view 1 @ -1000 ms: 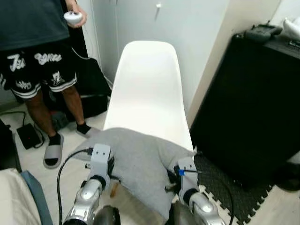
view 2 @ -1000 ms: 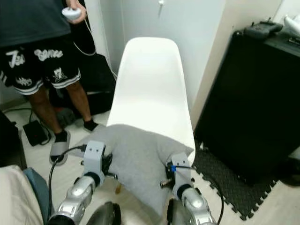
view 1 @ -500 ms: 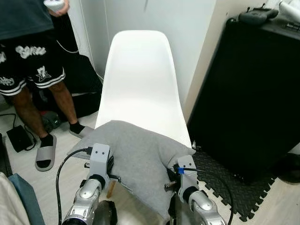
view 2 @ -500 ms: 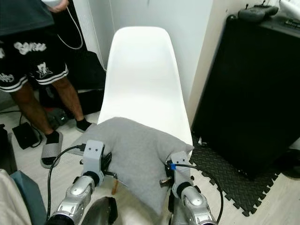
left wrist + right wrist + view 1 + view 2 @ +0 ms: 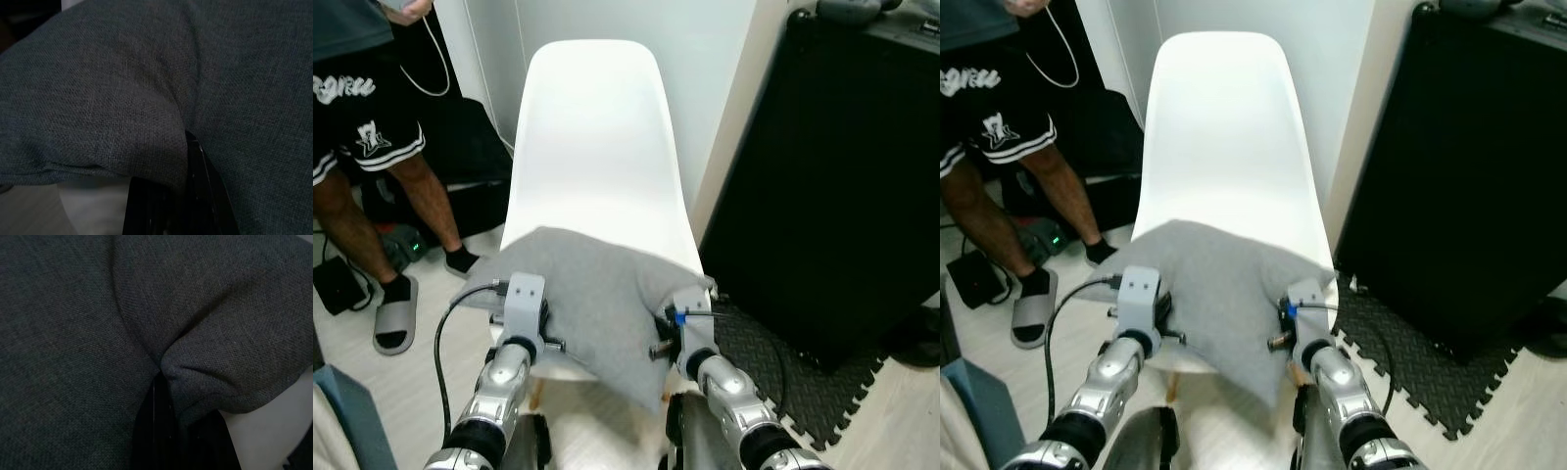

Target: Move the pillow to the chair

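A grey pillow (image 5: 592, 294) lies across the front of the white chair's seat (image 5: 592, 147), its near edge hanging over the seat's front. My left gripper (image 5: 540, 338) holds the pillow's left side and my right gripper (image 5: 664, 345) holds its right side, both shut on the fabric. In the left wrist view the black fingers (image 5: 195, 205) pinch a fold of grey cloth. The right wrist view has its fingers (image 5: 161, 440) clamped on the pillow's corner. The fingertips are buried in the fabric.
A person (image 5: 362, 117) in black shorts and grey slides stands at the left, holding a white controller with a cable. A tall black cabinet (image 5: 832, 186) stands close on the right, with a black foam mat (image 5: 783, 382) at its foot. The wall is right behind the chair.
The whole view has shifted as the camera came nearer the chair. Both grippers have carried the pillow a little farther over the seat, still shut on it.
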### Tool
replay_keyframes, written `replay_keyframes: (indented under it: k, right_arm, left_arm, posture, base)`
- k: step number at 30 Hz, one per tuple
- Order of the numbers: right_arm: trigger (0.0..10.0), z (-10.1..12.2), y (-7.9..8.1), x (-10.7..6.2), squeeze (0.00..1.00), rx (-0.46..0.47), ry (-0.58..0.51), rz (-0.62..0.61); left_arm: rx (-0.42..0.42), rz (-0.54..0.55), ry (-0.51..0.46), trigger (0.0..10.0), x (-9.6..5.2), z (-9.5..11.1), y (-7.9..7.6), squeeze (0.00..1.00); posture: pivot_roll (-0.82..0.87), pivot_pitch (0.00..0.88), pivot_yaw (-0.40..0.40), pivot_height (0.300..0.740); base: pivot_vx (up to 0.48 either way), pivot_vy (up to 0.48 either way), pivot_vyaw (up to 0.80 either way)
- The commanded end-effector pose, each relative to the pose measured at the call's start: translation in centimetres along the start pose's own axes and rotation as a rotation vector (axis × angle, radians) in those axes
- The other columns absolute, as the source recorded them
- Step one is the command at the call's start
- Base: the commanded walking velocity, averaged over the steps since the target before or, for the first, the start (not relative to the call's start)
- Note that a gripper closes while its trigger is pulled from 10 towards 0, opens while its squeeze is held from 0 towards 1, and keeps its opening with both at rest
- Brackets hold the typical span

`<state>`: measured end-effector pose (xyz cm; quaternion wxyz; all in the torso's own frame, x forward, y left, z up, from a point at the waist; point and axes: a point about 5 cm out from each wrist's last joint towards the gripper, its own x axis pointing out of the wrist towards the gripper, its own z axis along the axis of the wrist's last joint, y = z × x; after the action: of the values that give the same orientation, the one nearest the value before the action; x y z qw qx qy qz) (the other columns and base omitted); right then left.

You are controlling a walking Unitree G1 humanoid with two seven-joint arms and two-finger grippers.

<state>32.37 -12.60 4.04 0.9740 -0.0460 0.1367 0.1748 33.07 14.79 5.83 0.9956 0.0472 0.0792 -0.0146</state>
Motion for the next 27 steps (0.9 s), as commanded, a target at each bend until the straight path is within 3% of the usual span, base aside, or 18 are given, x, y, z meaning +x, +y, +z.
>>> replay_keyframes:
  k: [1, 8, 9, 10, 11, 21, 27]
  right_arm:
    - [10.0, -0.3, 0.4, 0.2, 0.00, 0.032, 0.028, 0.001]
    - [10.0, 1.5, 1.3, 1.3, 0.00, 0.047, -0.001, 0.049]
    - [10.0, 2.2, 1.4, 1.5, 1.00, 0.066, -0.036, 0.066]
    - [10.0, 2.2, 1.4, 1.5, 1.00, 0.066, -0.036, 0.066]
    - [10.0, 2.3, 1.4, 1.6, 1.00, 0.079, -0.047, 0.062]
    - [10.0, 2.1, 1.1, 1.4, 1.00, 0.106, -0.062, 0.073]
    - [10.0, 1.8, 0.3, 1.0, 1.00, 0.034, -0.057, 0.078]
  left_arm:
    - [0.025, 0.033, 0.016, 10.0, 0.2, 0.0, 0.7, 0.00]
    - [0.018, 0.049, -0.022, 10.0, 1.5, 2.1, 0.5, 0.00]
    - [0.005, 0.068, -0.036, 10.0, 1.7, 2.5, 0.9, 0.22]
    - [0.005, 0.068, -0.036, 10.0, 1.7, 2.5, 0.9, 0.22]
    - [-0.013, 0.098, -0.043, 10.0, 1.6, 2.6, 1.3, 1.00]
    - [-0.032, 0.174, -0.056, 10.0, 1.4, 2.3, 2.6, 1.00]
    - [-0.014, 0.199, -0.068, 10.0, 1.3, 2.4, 3.5, 1.00]
  posture:
    - [0.03, 0.236, -0.043, 0.593]
    - [0.03, 0.242, -0.039, 0.593]
    - [0.03, 0.238, -0.037, 0.593]
    - [0.03, 0.238, -0.037, 0.593]
    - [0.03, 0.235, -0.035, 0.593]
    - [0.03, 0.213, -0.031, 0.593]
    - [0.03, 0.192, -0.029, 0.593]
  base:
    - [0.000, 0.000, 0.00]
    - [0.000, 0.000, 0.00]
    - [0.000, 0.000, 0.00]
    - [0.000, 0.000, 0.00]
    - [0.000, 0.000, 0.00]
    - [0.000, 0.000, 0.00]
    - [0.000, 0.000, 0.00]
